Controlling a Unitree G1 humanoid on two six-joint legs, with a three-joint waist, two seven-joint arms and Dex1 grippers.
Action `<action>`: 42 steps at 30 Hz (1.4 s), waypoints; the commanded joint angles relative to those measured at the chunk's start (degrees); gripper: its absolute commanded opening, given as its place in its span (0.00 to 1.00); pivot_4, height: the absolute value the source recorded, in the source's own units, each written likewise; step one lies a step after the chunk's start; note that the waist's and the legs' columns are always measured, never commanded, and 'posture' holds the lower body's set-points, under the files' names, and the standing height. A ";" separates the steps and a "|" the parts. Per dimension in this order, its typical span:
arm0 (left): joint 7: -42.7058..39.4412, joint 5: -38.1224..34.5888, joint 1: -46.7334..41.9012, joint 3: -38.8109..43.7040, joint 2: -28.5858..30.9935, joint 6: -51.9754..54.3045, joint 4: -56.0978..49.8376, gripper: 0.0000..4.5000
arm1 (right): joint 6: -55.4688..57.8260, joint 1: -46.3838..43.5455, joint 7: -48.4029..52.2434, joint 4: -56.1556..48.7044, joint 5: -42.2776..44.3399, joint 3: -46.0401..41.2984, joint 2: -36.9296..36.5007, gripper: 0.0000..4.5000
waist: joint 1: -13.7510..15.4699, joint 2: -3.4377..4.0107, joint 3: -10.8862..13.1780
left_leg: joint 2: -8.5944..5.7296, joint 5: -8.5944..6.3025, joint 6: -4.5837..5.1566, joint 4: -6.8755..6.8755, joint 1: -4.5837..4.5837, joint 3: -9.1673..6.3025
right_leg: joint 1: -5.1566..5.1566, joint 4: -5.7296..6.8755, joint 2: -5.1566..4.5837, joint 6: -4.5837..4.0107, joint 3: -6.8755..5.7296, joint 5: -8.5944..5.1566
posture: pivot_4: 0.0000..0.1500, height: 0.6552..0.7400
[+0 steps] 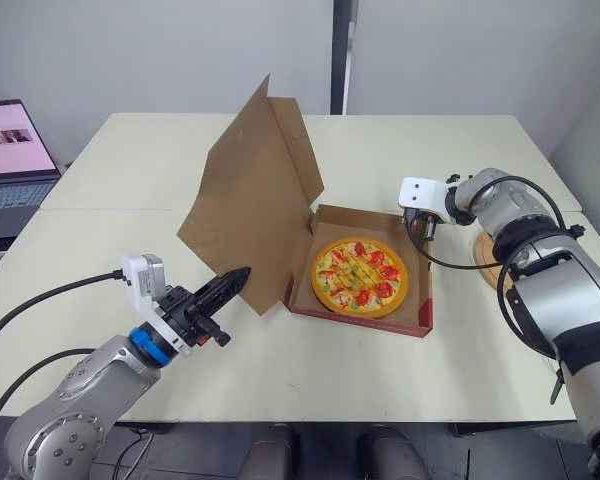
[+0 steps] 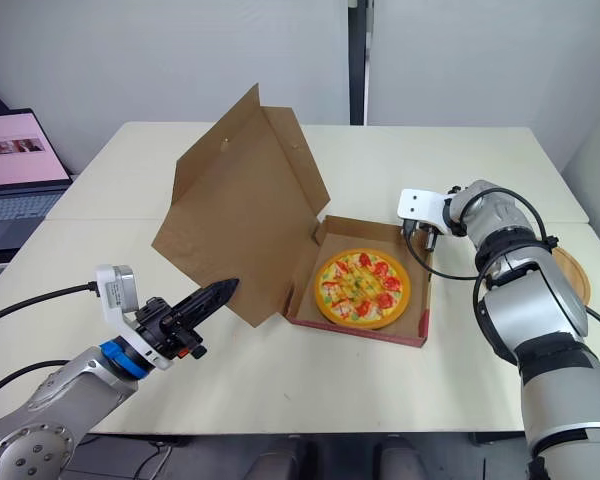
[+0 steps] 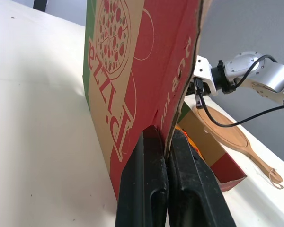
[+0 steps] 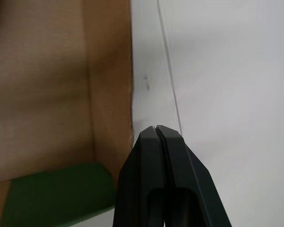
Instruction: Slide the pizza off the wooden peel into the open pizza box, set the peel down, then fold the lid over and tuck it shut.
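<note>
The pizza (image 1: 360,277) lies flat in the open pizza box (image 1: 420,318) in the middle of the table. The box lid (image 1: 250,200) stands raised and leans toward my left. My left gripper (image 1: 238,277) is shut, its tips against the lid's lower front edge; in the left wrist view the fingers (image 3: 149,184) meet right at the lid's (image 3: 132,71) printed outer side. My right gripper (image 1: 427,232) is shut and hovers at the box's back right corner (image 4: 109,142), holding nothing. The wooden peel (image 2: 570,275) lies on the table to the right of the box, behind my right arm.
An open laptop (image 1: 10,150) stands at the far left on the adjoining table. A black cable loops from my right wrist beside the box. The table's right edge runs just beyond the peel (image 3: 232,137).
</note>
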 commanded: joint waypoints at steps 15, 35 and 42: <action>-14.02 13.90 -22.90 -6.26 2.87 -1.32 20.31 0.00 | -3.38 4.13 23.08 -9.31 1.65 -3.33 -5.39 0.00 | 0.09 0.00 0.00 | 0.00 0.07 -0.12 0.01 0.01 -0.15 | 0.00 0.17 0.11 -0.02 -0.05 -0.01 | 1.00 0.90; -27.05 30.40 -45.06 -13.71 -9.14 -9.21 47.48 0.00 | 35.20 38.21 36.64 -80.52 15.25 -12.51 -21.41 0.00 | 0.72 -0.05 0.03 | -0.02 0.07 -0.12 0.08 -0.09 -0.34 | 0.01 0.15 0.07 -0.01 -0.25 -0.01 | 1.00 0.90; -29.23 32.72 -49.68 -13.67 -11.51 -10.01 53.12 0.00 | 46.04 44.96 33.20 -91.63 20.53 -15.95 -22.74 0.00 | 0.74 -0.13 0.07 | -0.02 0.07 -0.12 0.10 -0.10 -0.35 | 0.02 0.13 0.07 0.00 -0.25 -0.01 | 1.00 0.90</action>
